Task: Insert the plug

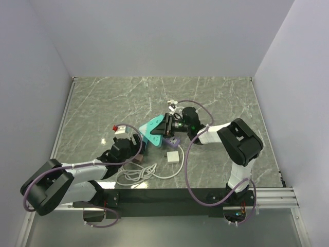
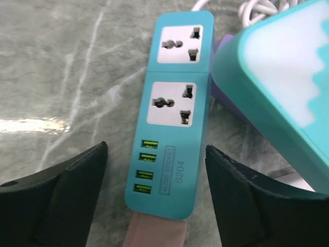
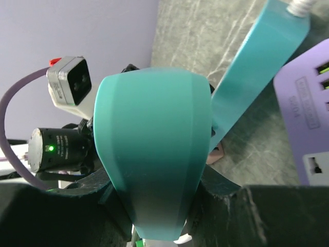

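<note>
The plug (image 1: 174, 156), a flat white square block, lies on the marble table just right of centre. The purple power strip's thin white cable (image 1: 138, 175) is coiled near the arm bases, and neither gripper touches it. My left gripper (image 1: 136, 145) (image 2: 157, 154) is open and straddles the USB end of a teal power strip (image 2: 177, 103), with a gap on each side. My right gripper (image 1: 165, 126) (image 3: 154, 195) is shut on a teal wedge-shaped block (image 3: 154, 149) (image 2: 277, 77) with a white face, holding it just above the strips.
A purple power strip (image 1: 173, 140) (image 3: 308, 113) lies beside the teal strip (image 1: 145, 135). A brownish-pink cube adapter (image 2: 154, 231) sits at the teal strip's near end, under my left wrist. White walls enclose the table on three sides.
</note>
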`<state>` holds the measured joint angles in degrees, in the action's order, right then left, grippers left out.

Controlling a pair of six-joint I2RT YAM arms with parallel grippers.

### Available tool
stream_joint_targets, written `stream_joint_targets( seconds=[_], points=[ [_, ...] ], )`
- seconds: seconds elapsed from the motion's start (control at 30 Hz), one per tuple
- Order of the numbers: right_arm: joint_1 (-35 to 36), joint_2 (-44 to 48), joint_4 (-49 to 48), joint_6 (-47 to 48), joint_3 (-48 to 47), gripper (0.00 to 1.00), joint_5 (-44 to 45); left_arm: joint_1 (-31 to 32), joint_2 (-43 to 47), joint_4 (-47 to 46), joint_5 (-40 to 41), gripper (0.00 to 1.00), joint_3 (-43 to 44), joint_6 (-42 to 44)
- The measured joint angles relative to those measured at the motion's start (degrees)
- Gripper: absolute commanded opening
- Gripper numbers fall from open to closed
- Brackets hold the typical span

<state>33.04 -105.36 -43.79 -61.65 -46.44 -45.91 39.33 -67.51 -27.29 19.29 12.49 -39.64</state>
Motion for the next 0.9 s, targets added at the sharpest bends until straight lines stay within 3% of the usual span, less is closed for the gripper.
stream_joint_targets(
  seconds=[0.2,0.27,0.3,0.33,0.9],
  points=[
    [0.0,0.0,3.74,1.64,-1.55,0.0,0.72,-0.81,-5.35,-5.92,-4.5,0.54,-0.28,0.9],
    [0.0,0.0,4.72,2.19,-2.19,0.0,0.98,-1.01,-6.73,-8.02,-5.81,0.31,-0.42,1.38],
    [0.0,0.0,5.14,2.43,-2.43,0.0,1.14,-1.01,-7.3,-8.81,-5.92,0.09,-0.42,1.73],
    [0.0,0.0,5.6,2.71,-2.69,0.0,1.29,-1.07,-7.54,-9.09,-5.95,0.01,-0.39,1.81],
    [0.0,-2.84,8.76,3.5,-8.07,0.0,1.64,-0.96,-7.21,-3.17,-4.48,0.0,2.71,7.69]
  ],
)
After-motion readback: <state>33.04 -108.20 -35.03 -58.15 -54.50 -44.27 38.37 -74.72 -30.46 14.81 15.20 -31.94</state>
